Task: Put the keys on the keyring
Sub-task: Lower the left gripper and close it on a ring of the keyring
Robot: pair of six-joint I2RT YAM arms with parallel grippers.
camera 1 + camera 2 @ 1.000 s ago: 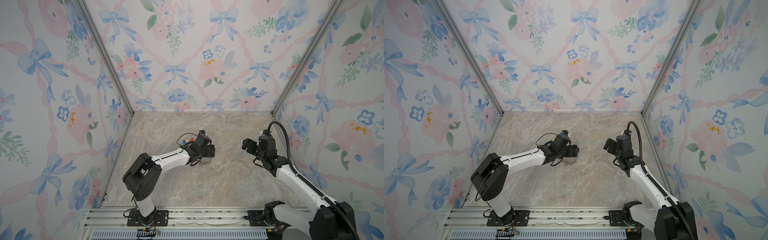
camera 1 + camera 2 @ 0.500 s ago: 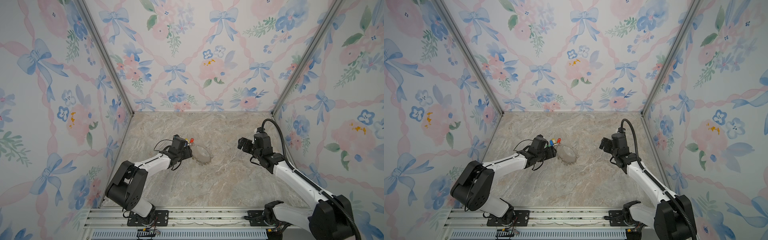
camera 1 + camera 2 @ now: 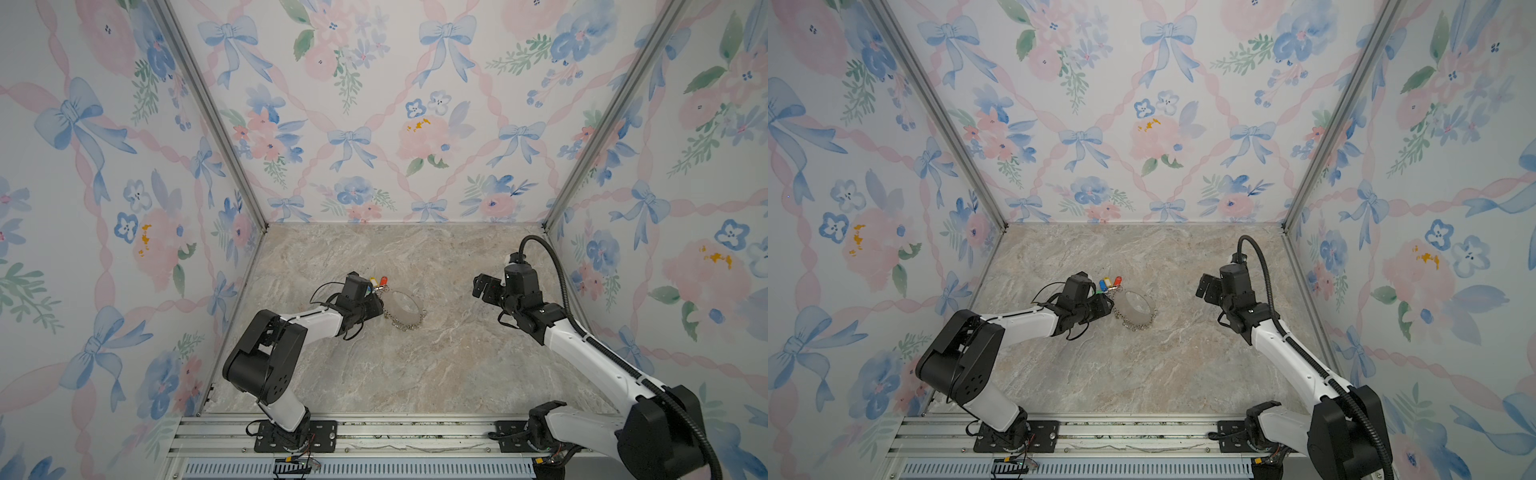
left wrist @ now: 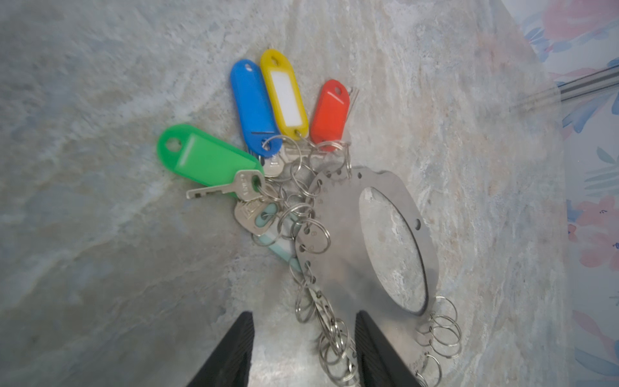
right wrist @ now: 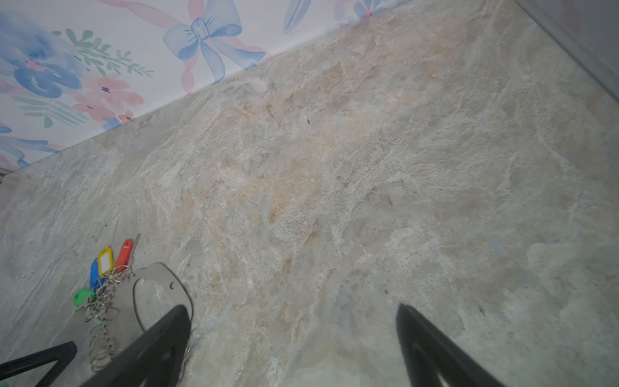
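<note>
The keyring [image 4: 338, 241], a flat grey plate with a large hole and wire rings along its rim, lies on the marble table [image 3: 415, 365], as both top views [image 3: 1122, 300] show. The keys [image 4: 234, 187] fan out from its rim with green [image 4: 204, 157], blue [image 4: 254, 107], yellow [image 4: 284, 93] and red [image 4: 330, 114] tags. Their rings are tangled among the rim's rings. My left gripper [image 4: 303, 318] is low at the plate's edge, open, with a string of wire rings between its fingers and untouched. My right gripper [image 3: 484, 289] hovers open and empty to the right, apart from the plate.
Floral walls close the table [image 3: 1142, 365] on the left, back and right. An aluminium rail [image 3: 374, 432] with both arm bases runs along the front. The right wrist view shows the keyring [image 5: 157, 278] and tags [image 5: 104, 264] beside one of its own fingers.
The left gripper has drawn back to the left off the keyring, uncovering it, and its jaws have narrowed. The right gripper has drifted a little to the left.
</note>
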